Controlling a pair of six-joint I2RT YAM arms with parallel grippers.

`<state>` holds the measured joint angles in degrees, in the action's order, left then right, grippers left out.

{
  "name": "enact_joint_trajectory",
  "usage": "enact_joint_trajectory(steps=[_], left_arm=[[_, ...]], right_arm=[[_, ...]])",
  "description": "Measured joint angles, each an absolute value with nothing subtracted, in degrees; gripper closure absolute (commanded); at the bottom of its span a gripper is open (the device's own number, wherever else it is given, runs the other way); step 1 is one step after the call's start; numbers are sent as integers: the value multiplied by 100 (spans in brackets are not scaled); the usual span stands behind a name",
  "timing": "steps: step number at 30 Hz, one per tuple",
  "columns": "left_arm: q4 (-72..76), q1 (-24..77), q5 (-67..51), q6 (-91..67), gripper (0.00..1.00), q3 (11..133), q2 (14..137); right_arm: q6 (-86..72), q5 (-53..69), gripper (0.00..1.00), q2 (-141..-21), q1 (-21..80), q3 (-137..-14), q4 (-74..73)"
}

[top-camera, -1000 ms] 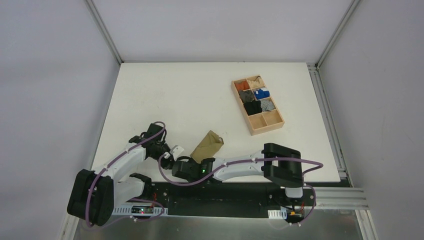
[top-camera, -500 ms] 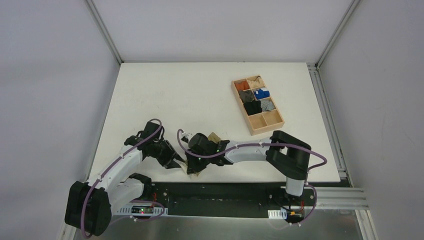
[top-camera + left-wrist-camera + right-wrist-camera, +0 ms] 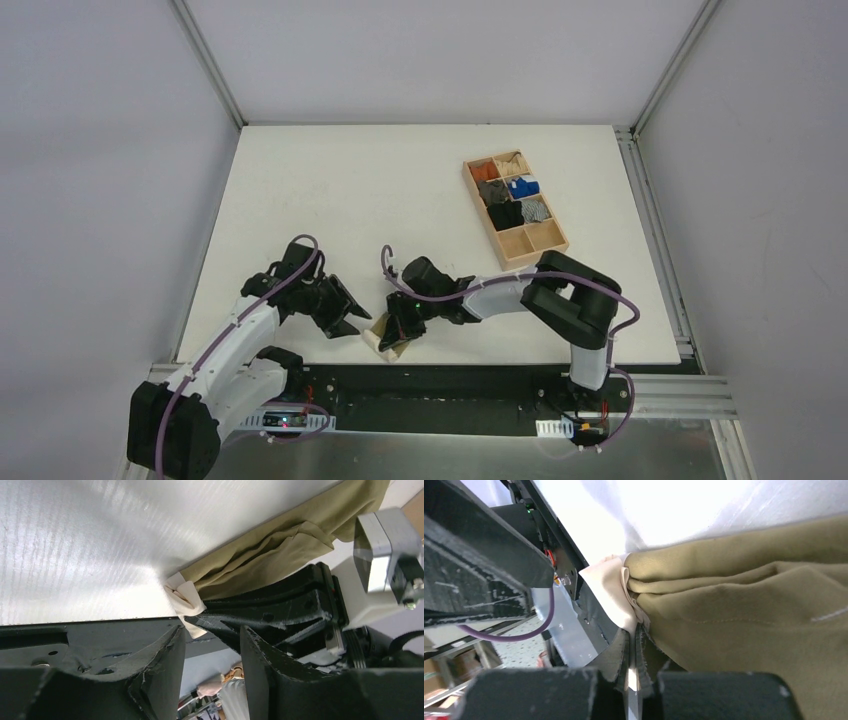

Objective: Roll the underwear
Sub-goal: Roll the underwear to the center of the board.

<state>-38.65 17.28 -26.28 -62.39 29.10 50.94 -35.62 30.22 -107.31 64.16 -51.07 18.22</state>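
The olive-khaki underwear (image 3: 384, 341) lies in a long, loosely folded strip reaching back from the table's front edge, its cream waistband (image 3: 187, 596) at the near end. My right gripper (image 3: 401, 326) is on top of it. In the right wrist view the right gripper (image 3: 634, 636) is shut, pinching the waistband (image 3: 608, 591) where it meets the olive cloth (image 3: 754, 605). My left gripper (image 3: 350, 317) sits just left of the strip, apart from it. Its fingers (image 3: 165, 665) stand open with nothing between them, pointing at the waistband and the black right gripper (image 3: 280, 615).
A wooden compartment tray (image 3: 552, 246) stands at the back right, holding small orange, black, blue and grey bundles. The table's front edge (image 3: 330, 362) runs right by the underwear and both grippers.
My left gripper has opened and risen a little. The right gripper turned in place, and the flat underwear is now a loosely folded strip nearer the front edge.
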Motion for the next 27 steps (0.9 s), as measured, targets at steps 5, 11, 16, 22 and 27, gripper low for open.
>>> enact_joint_trajectory(steps=[5, 11, 16, 22, 27], left_arm=[[-3892, 1728, -2724, -6200, 60, 2910, 4880], [-3830, 1728, -3004, -5951, 69, 2808, 4971], [-3760, 1728, -3076, -5927, 75, 2676, 5030], [-3262, 1728, -3092, -6012, 85, 2456, 5275], [-3011, 1728, -3076, -6058, 87, 2364, 5544]], right_arm=[[-3977, 3459, 100, -10923, 6254, -5035, 2187], [-4305, 3896, 100, -11166, 6123, -5004, 2563], [-4399, 3979, 100, -11205, 6093, -5000, 2639], [-4451, 3986, 100, -11205, 6082, -4980, 2676], [-4469, 3983, 100, -11205, 6082, -4980, 2679]])
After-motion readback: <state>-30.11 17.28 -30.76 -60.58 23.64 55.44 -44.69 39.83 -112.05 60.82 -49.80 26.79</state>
